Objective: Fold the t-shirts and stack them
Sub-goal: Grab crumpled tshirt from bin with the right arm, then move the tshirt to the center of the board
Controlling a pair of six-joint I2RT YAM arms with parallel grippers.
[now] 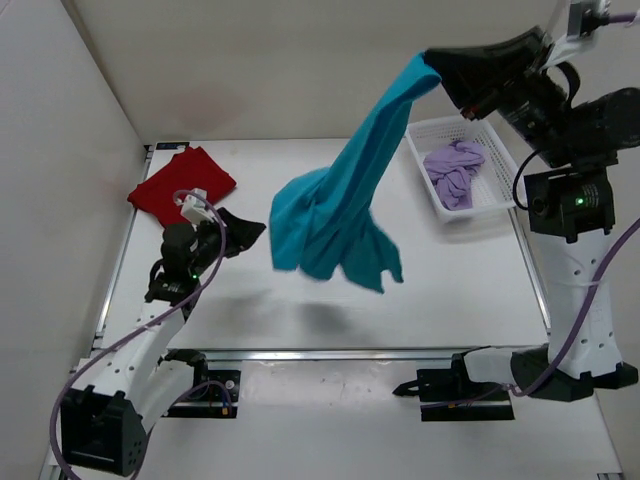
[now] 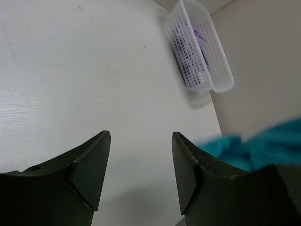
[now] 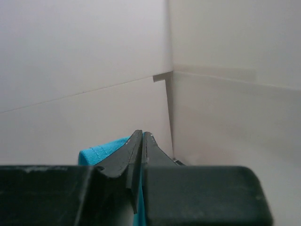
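Note:
My right gripper (image 1: 434, 70) is raised high at the back right and shut on the teal-blue t-shirt (image 1: 335, 205), which hangs from it in mid-air over the table's middle. The shirt's edge shows between the shut fingers in the right wrist view (image 3: 101, 151). My left gripper (image 1: 255, 231) is open and empty, low at the left, just left of the hanging shirt; a blurred bit of teal cloth (image 2: 263, 148) shows to its right. The dark red t-shirt (image 1: 182, 183) lies folded at the back left. The lavender t-shirt (image 1: 455, 170) lies crumpled in the white basket (image 1: 422, 172).
The white mesh basket stands at the back right and also shows in the left wrist view (image 2: 202, 49). White walls enclose the table on the left and at the back. The arm bases sit along the near edge.

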